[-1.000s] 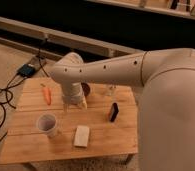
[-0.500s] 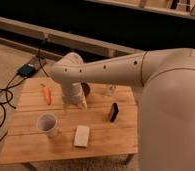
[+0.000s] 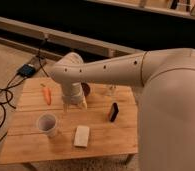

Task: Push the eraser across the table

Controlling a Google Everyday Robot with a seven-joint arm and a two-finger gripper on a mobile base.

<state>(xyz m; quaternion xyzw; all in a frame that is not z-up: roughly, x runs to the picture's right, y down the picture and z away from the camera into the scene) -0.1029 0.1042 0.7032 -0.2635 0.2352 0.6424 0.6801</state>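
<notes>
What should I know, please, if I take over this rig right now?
The tool hangs well above the middle of the table, holding nothing visible.
The eraser lies to its right in the picture, apart from it.
The cup and beige block sit nearer the front edge; the carrot lies at the left.
Done: no contact yet.
Left: bring the tool to the eraser and push it across.

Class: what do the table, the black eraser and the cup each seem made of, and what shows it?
The table looks like pale matte wood: plank seams show. The eraser looks like dull black rubber or foam; no shine. The cup seems whitish plastic or paper, unclear which. The gripper hangs over the table between the carrot and the eraser.
</notes>
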